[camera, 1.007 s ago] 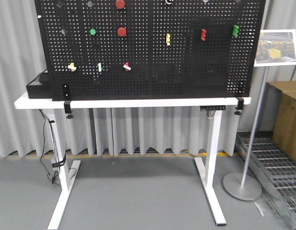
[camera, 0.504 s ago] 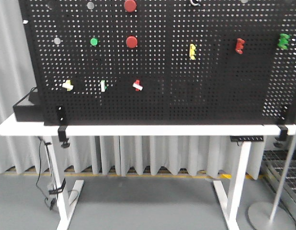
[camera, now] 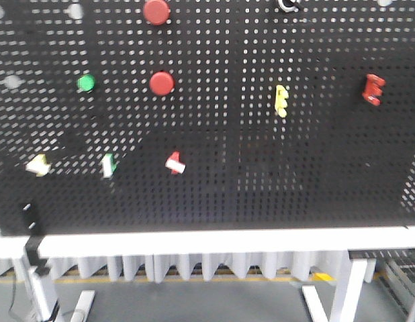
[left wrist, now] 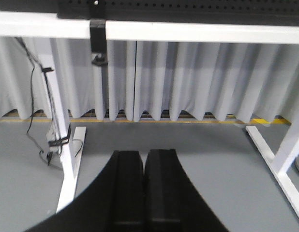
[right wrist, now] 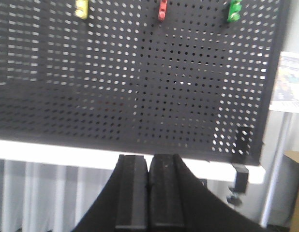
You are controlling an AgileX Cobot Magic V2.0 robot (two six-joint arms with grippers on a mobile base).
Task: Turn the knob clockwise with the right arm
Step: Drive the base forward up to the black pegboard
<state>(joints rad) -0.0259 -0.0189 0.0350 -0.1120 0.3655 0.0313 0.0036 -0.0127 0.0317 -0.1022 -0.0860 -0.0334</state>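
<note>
No readable text, numbers or brand marks in any view. The placard point(right wrist: 288, 83) on the stand beside the pegboard point(right wrist: 140, 96) has a printed picture on it, but it's too blurred to read.

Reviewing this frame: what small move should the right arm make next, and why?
Probably raise the right gripper toward the pegboard and open it. In the right wrist view it is shut and low, by the white table edge, while the yellow knob, red knob and green knob sit at the top of that view, none within grasp yet.
</note>
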